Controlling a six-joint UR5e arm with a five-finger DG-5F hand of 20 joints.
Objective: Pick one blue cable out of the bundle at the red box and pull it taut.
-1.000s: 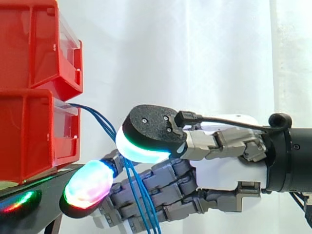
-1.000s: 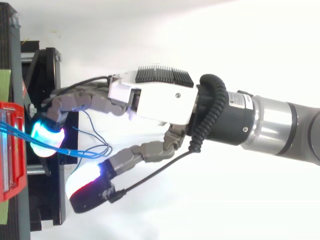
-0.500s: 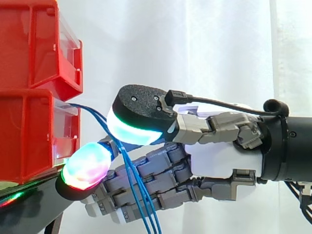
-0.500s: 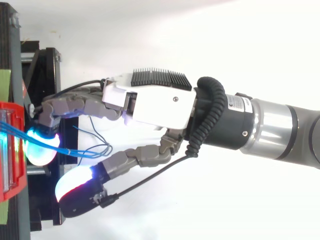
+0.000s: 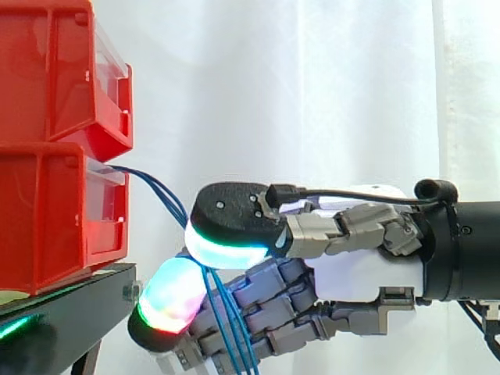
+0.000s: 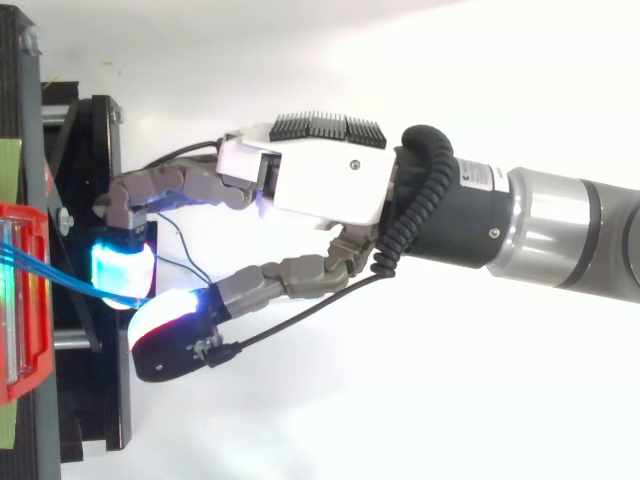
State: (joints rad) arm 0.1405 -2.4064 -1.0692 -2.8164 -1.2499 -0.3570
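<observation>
The blue cables [image 5: 160, 187] leave the front of the lower red bin [image 5: 47, 219], arc out to the right and drop steeply. They pass between the thumb pad [image 5: 226, 242] above and a finger pad [image 5: 172, 301] below, then hang down across the curled fingers. I read the hand [image 5: 351, 273] as closed in a pinch on them. From above, the two glowing pads sit almost touching, with the strands running in between from the bin side. I count several strands going through that pinch in the side view, not one, so I judge the singling-out is not clean yet.

From the pinch, the anchored end lies up and to the left, at the bin's mouth. The free lengths point straight down below the hand. Between bin and pads the run is a slack curve, so its long axis slopes from upper left to lower right. To straighten it I would draw the hand rightward, away from the bin, roughly along the forearm's line.

The bin sits on the black stand [image 5: 70, 305], with another red bin [image 5: 55, 70] stacked above it. The white curtain [image 5: 312, 94] hangs behind.
</observation>
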